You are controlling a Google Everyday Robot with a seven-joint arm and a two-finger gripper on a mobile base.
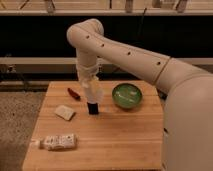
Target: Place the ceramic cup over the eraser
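Observation:
My gripper [93, 95] hangs straight down from the arm over the middle of the wooden table [120, 137]. It is shut on the ceramic cup [95, 91], a small pale tapered shape between the fingers. Directly below the cup stands the eraser [93, 108], a small black block on the table. The cup's lower edge sits right at the eraser's top, and I cannot tell whether they touch.
A green bowl [126, 95] sits to the right of the eraser. A thin red stick [73, 93] lies to the left, with a flat white block [65, 112] nearer the front. A white labelled tube [59, 142] lies at the front left corner.

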